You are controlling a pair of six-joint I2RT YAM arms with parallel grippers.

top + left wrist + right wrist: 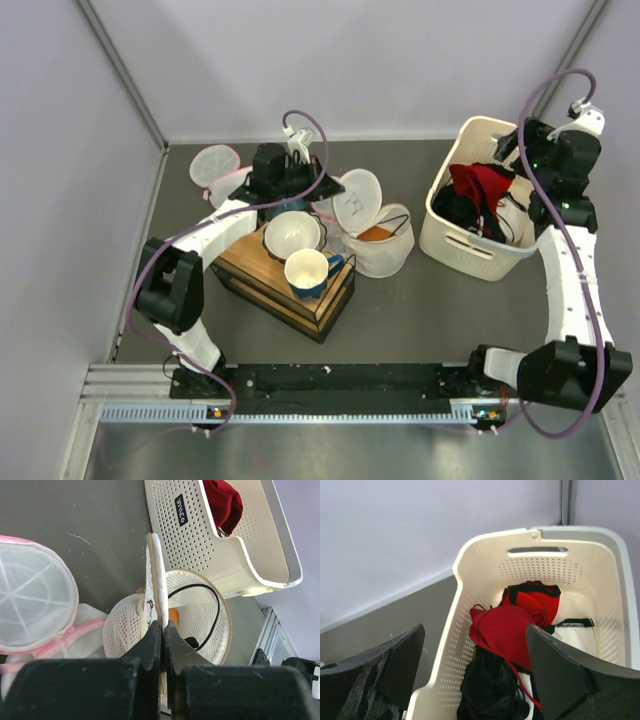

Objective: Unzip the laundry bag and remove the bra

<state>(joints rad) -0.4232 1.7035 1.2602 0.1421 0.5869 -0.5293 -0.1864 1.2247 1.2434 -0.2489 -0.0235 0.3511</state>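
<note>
I note the left pincer (161,626) clamped on the laundry bag (197,615) lid edge. The right pincer (475,650) is wide open, empty, over the basket (465,570); the bra (502,630) lies inside. Risk: on lifting away, a strap may snag a finger and drag out.

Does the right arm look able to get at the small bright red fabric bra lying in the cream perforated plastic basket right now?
Probably yes. The right gripper hangs open above the cream perforated plastic basket, and the bright red bra lies uncovered atop the other clothes, nothing in between.
</note>
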